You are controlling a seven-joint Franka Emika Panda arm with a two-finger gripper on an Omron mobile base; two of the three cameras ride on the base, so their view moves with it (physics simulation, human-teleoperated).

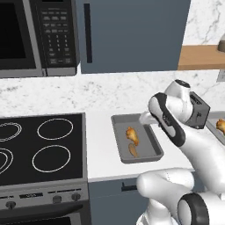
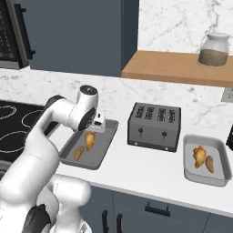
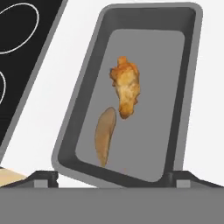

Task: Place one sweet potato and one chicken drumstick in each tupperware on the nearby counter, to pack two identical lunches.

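Spread fingers (image 3: pixel 44 178) above drumstick (image 3: pixel 126 86)

I see a white surface (image 2: pixel 150 166) with two grey tupperware trays (image 2: pixel 68 157) (image 2: pixel 220 175) and a toaster (image 2: pixel 154 126) between them.

From behind the arm on its left, we look forward and down over the counter (image 1: pixel 103 149), with the stove (image 1: pixel 41 149) at left and a tupperware (image 1: pixel 119 145) mid-frame. From behind on its right, we face the same counter (image 2: pixel 145 166) and that same tupperware (image 2: pixel 102 152), and see farther right to the toaster (image 2: pixel 154 126). From the hand, we look close and nearly straight down into that tupperware (image 3: pixel 183 87), the stove's (image 3: pixel 22 61) edge at left.
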